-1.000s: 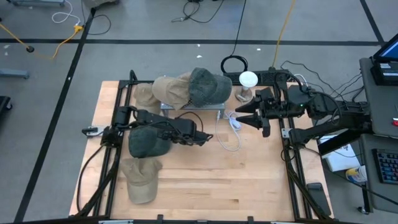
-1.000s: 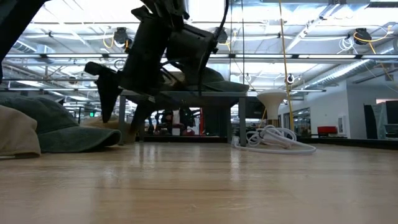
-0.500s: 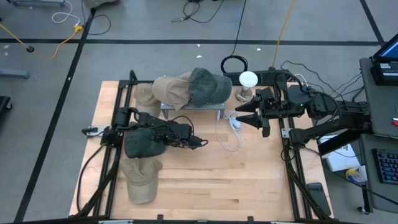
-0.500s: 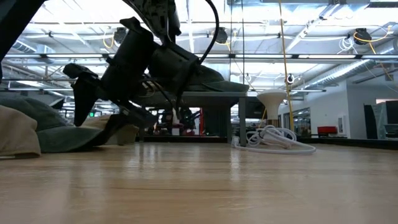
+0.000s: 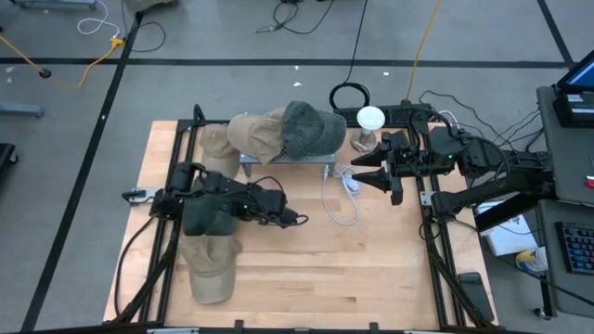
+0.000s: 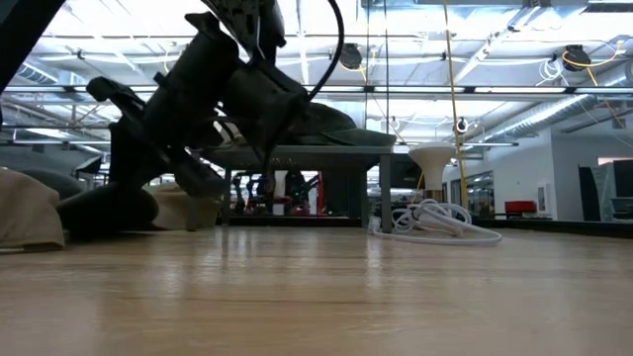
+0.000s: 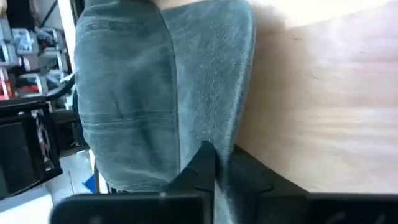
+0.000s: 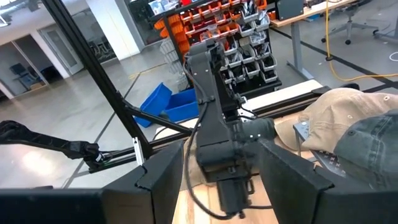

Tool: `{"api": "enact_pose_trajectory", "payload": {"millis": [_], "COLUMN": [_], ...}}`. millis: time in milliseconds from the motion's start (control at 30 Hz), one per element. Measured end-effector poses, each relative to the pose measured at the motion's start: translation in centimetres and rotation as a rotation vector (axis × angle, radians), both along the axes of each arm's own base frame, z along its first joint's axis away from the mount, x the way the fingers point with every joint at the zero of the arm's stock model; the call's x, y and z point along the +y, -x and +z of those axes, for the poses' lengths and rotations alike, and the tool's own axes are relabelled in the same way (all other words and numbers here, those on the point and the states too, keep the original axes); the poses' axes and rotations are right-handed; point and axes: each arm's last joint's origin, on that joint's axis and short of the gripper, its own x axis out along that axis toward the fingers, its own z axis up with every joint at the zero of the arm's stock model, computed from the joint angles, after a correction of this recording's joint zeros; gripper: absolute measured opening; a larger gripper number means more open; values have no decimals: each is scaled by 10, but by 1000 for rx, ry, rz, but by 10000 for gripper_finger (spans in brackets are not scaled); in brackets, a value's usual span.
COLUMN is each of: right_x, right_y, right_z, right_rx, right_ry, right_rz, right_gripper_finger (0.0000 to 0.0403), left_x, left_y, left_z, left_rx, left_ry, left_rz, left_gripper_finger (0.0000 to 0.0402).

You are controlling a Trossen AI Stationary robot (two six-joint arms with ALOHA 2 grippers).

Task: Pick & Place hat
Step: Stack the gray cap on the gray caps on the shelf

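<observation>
A dark green hat (image 5: 200, 217) lies on the wooden table at the left, with my left gripper (image 5: 225, 210) shut on its right-hand side; the low view shows the same hat (image 6: 99, 212) under the fingers. A tan hat (image 5: 212, 265) lies flat nearer the front edge. Another tan hat (image 5: 252, 133) and a green hat (image 5: 306, 128) sit on top of a grey stand (image 5: 288, 163) at the back. My right gripper (image 5: 356, 176) hovers open at the table's right, near a white cable. My left gripper pinches the edge of the dark green hat (image 7: 211, 134) that faces the table's right, between its two fingers (image 7: 202, 168). The fingers come slanting down from the table's right. The hat rests on the table, bunched in front of the fingers.
A coiled white cable (image 5: 343, 197) lies right of the stand, and a white mushroom-shaped object (image 5: 369, 121) stands at the back right. Bare wood lies across the middle and front right of the table (image 5: 371, 269). Black frame rails run along both sides.
My left gripper has gone toward the table's left edge and down onto the dark green hat, then shut on its edge. The hat has been pushed a little to the left and bunched up.
</observation>
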Motion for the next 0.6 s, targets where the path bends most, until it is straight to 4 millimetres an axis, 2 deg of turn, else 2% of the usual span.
{"api": "enact_pose_trajectory", "payload": {"millis": [433, 600], "right_x": [0, 0], "right_y": [0, 0], "right_z": [0, 0], "right_rx": [-1, 1], "right_ry": [17, 4], "right_rz": [2, 1], "right_gripper_finger": [196, 196], "left_x": [-29, -42], "left_y": [-8, -15], "left_z": [37, 60], "left_rx": [-125, -210], "left_ry": [24, 114], "left_rz": [-96, -180], "left_gripper_finger": [11, 10]}}
